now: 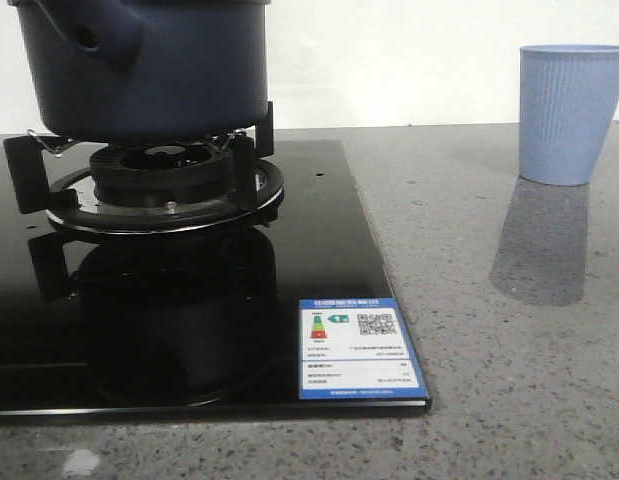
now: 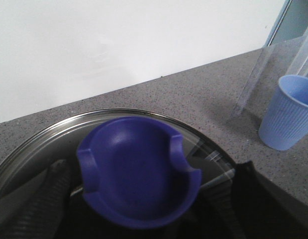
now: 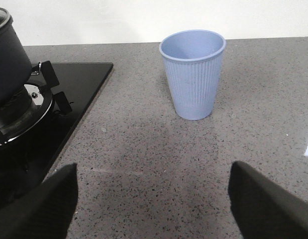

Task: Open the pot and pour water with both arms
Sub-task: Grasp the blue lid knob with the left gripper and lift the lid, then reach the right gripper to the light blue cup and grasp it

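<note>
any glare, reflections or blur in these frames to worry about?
Front view: the glossy black cooktop mirrors the pot, and the cup reflects on the counter. Left wrist view: the lid knob is close and soft. Right wrist view: sharp, with a glare patch at the counter's edge.

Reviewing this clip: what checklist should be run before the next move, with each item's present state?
1. The pot sits squarely on the burner: ok.
2. The lid is on the pot: ok.
3. The left pincer is open astride the lid knob, not gripping: ok.
4. The right pincer is open and holds nothing: ok.
5. The cup stands upright on the counter, apart from the stove: ok.
6. Water level in the pot: cannot tell.
</note>
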You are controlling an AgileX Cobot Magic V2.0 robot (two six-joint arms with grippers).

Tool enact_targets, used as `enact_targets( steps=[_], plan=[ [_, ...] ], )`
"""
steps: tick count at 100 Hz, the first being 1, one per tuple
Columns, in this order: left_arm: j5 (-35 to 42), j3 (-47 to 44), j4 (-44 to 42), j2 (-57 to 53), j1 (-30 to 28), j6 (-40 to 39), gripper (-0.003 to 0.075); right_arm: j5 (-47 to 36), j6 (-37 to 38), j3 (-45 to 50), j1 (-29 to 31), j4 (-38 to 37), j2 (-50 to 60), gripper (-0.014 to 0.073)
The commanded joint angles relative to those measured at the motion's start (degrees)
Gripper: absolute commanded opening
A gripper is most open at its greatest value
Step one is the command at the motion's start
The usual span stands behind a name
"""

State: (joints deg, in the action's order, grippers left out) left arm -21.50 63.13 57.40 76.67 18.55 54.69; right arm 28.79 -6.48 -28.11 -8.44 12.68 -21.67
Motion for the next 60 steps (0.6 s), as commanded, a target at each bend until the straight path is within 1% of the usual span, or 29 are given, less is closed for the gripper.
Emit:
enact_targets(
  steps=[1, 8, 13, 20, 29, 37, 60],
  plan=[
    [1.5, 2.6, 1.8, -0.4, 0.6, 0.6, 0.06, -4.9, -0.5, -2.1, 0.0, 0.5, -0.9, 0.054],
    [1.5, 2.6, 1.8, 0.0, 0.6, 0.6, 0.0593, -4.9, -0.5, -2.1, 0.0, 0.5, -0.9, 0.054],
    [1.5, 2.6, 1.8, 0.0, 0.6, 0.6, 0.057, -4.9, -0.5, -2.1, 0.0, 0.5, -0.9, 0.054],
    [1.5, 2.6, 1.8, 0.0, 0.6, 0.6, 0.0511, -4.9, -0.5, -2.1, 0.0, 0.5, -0.9, 0.054],
    [1.5, 2.6, 1.8, 0.0, 0.6, 0.6, 0.0407, -4.9, -0.5, -2.1, 0.0, 0.5, -0.9, 0.054],
    [1.5, 2.6, 1.8, 0.0, 0.6, 0.6, 0.0354, -4.9, -0.5, -2.1, 0.0, 0.5, -0.9, 0.054],
    [1.5, 2.6, 1.8, 0.0, 0.6, 0.6, 0.0345, -4.9, -0.5, -2.1, 0.0, 0.5, -0.9, 0.054]
  ],
)
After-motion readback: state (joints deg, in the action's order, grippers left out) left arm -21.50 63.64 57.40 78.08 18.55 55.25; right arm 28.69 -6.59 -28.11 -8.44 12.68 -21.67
